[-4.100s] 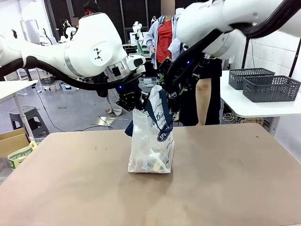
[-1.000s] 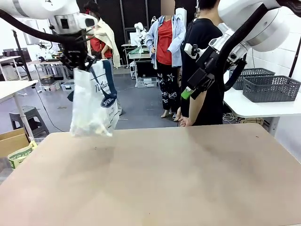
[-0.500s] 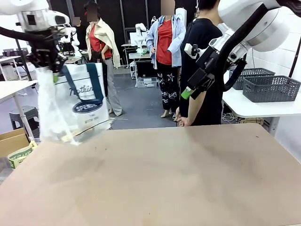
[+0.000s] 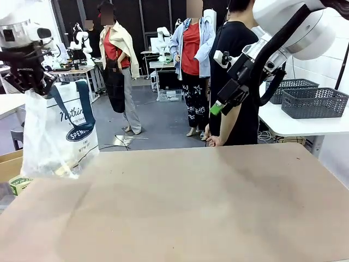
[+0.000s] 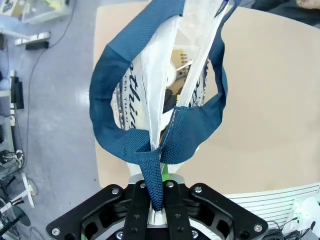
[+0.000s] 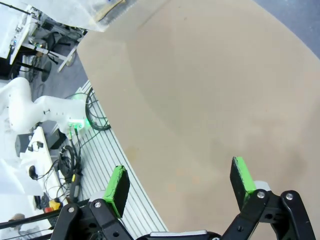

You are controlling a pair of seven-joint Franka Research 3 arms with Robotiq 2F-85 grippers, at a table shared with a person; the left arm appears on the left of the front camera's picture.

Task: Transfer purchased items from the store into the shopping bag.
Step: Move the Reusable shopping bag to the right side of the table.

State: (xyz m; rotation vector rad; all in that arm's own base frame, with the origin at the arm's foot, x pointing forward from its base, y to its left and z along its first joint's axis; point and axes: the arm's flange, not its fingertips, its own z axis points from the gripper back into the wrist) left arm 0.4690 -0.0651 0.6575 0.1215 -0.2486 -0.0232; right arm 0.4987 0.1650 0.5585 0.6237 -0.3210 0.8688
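Wide brown table (image 4: pixel 207 207), matte top faintly scuffed, its near edge toward the robot, its far edge toward a standing person (image 4: pixel 234 76); a white side table (image 4: pixel 283 123) to its right, two dark lattice baskets (image 4: pixel 305 97) on that

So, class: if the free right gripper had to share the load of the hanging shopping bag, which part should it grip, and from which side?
Probably the free navy strap loop on the shopping bag, approached from the table side. The left gripper already pinches the straps at the top, and the bag's floppy translucent wall offers nothing firm. The right gripper is open.
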